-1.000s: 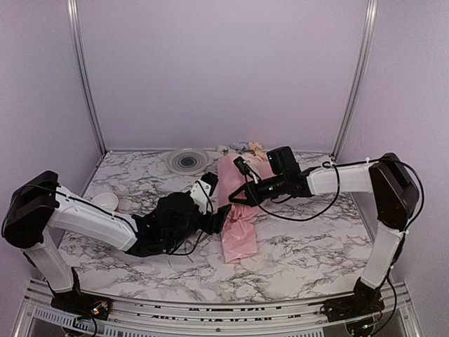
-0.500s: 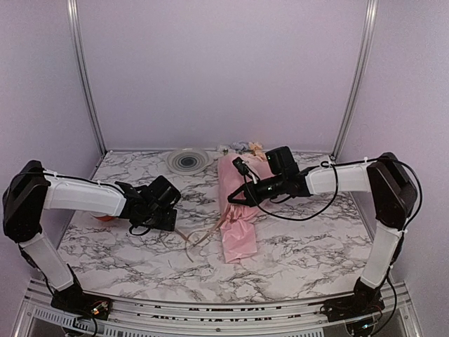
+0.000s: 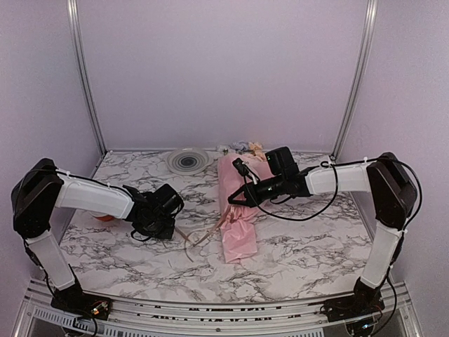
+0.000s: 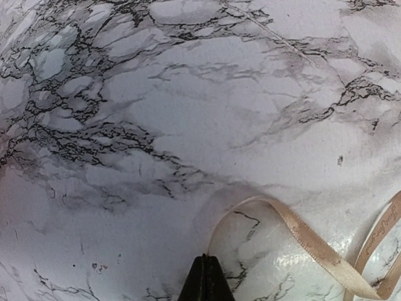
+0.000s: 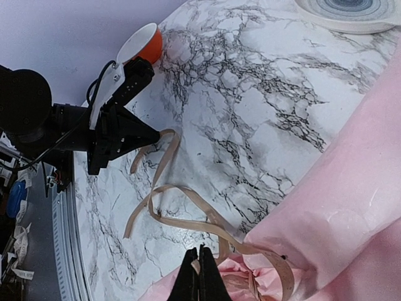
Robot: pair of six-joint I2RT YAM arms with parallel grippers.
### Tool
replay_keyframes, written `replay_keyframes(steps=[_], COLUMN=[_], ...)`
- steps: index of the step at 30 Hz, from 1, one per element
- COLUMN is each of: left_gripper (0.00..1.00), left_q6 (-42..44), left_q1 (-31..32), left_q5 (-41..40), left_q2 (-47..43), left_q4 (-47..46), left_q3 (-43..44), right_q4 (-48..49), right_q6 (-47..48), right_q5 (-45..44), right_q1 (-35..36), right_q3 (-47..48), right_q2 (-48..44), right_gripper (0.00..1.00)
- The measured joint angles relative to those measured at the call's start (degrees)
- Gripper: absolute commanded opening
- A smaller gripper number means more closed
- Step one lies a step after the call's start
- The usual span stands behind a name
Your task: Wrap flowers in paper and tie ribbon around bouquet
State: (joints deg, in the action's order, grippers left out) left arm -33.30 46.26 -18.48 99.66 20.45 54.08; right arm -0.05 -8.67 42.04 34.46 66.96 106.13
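Observation:
The bouquet [image 3: 238,210] lies on the marble table as a pink paper [image 5: 351,188] cone. The flowers [image 3: 245,147] show at its far, wide end. A tan ribbon [image 3: 207,233] trails left from the bundle's middle in loose loops. My left gripper [image 3: 177,228] is low over the table, left of the bouquet, shut on the ribbon's [image 4: 301,235] free end; in the left wrist view the strand curls away from the left gripper [image 4: 207,258]. My right gripper [image 5: 199,254] is at the bundle's left edge, shut on another part of the ribbon [image 5: 188,222].
A grey-ringed plate [image 3: 188,160] sits at the back of the table. An orange bowl with a white inside [image 5: 147,41] stands behind the left arm near the left wall. Metal frame posts rise at both back corners.
The left arm pulled away from the bouquet to the left, then came down over the ribbon's loose end, and its jaws went from open to shut. The right arm held still.

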Motion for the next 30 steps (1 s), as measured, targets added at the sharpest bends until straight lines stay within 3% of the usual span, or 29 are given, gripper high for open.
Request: replay_keyframes(steps=[5, 10, 14, 24, 30], left_gripper=[0.0, 0.0, 0.0, 0.0, 0.0], left_q6=[5.7, 16.44, 23.26, 32.41, 35.58], left_q1=[3.06, 10.51, 13.57, 15.82, 17.29], left_q5=[-1.09, -0.09, 6.01, 20.09, 25.88], left_q2=[-2.43, -4.9, -4.39, 12.5, 14.73], left_q4=[0.2, -2.58, -6.71, -12.31, -14.69], left_q3=[1.64, 13.86, 24.33, 47.34, 44.5], right_q4=[0.0, 0.0, 0.09, 0.0, -0.74], right_q6=[-0.55, -1.27, -2.1, -2.67, -1.99], right_q5=[-0.07, -0.13, -0.11, -0.04, -0.09], right_q1=[0.0, -0.02, -0.24, -1.33, -1.57], right_q3=[0.5, 1.49, 1.81, 1.81, 1.92], right_q2=[0.31, 1.07, 1.57, 2.43, 2.43], right_gripper=[0.0, 0.0, 0.0, 0.0, 0.0])
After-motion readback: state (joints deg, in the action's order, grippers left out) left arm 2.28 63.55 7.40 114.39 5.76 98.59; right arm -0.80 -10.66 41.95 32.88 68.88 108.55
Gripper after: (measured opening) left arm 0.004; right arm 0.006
